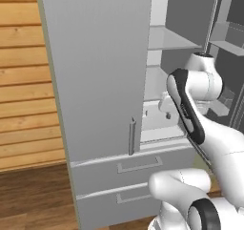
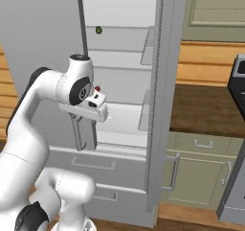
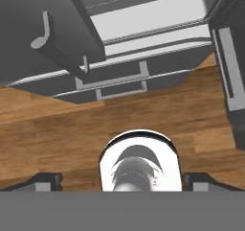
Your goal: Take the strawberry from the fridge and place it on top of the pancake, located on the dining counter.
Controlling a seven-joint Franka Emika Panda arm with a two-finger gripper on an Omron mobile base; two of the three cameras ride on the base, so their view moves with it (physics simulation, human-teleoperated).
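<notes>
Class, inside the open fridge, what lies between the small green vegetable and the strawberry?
In the right base view, only a bare white shelf separates the green vegetable from the strawberry below.

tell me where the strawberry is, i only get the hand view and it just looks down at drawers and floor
Observer: The right base view shows a tiny red thing, likely the strawberry, on a middle shelf of the open fridge.
Operator: where's my gripper relative to it
Observer: The gripper hangs pointing down, below the strawberry and just above the drawers, jaws open and empty.
Operator: anything else in there
Observer: A small dark green vegetable sits on a higher shelf.
</notes>
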